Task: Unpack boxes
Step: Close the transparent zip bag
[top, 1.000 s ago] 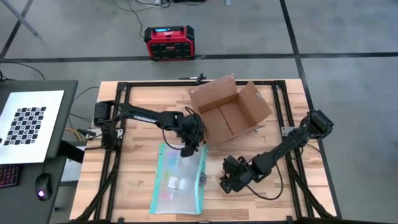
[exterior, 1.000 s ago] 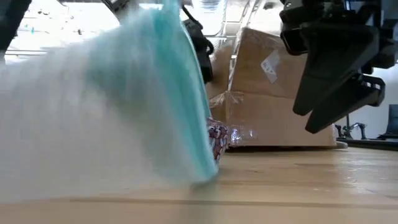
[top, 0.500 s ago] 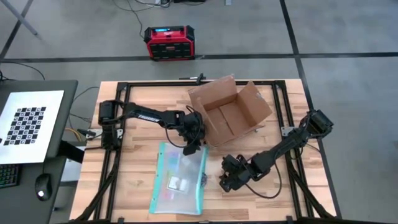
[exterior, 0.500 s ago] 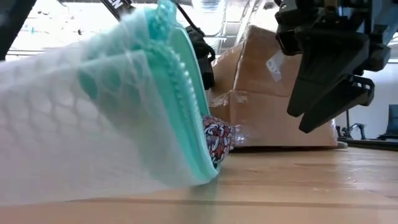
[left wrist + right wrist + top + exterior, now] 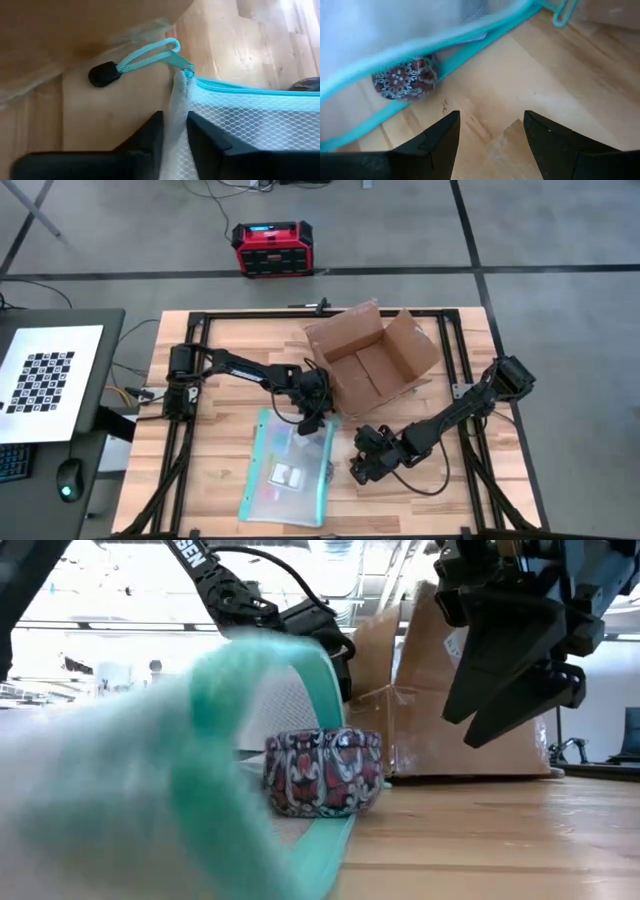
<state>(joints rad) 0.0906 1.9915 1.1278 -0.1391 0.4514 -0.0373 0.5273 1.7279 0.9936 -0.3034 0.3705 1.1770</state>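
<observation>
The left gripper [image 5: 174, 135] pinches the mesh corner of a teal-edged pouch [image 5: 285, 475] lying just near of the open cardboard box [image 5: 368, 365] at the table's far centre. The right gripper [image 5: 490, 132] hovers open beside a patterned roll [image 5: 323, 772], apparently spilled out; next it moves in to the pouch's edge.

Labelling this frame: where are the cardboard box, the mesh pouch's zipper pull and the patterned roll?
cardboard box [image 5: 362, 370]: high view, inside floor.
zipper pull [image 5: 150, 54]: left wrist view, teal cord loop.
patterned roll [image 5: 322, 772]: low view, side.
</observation>
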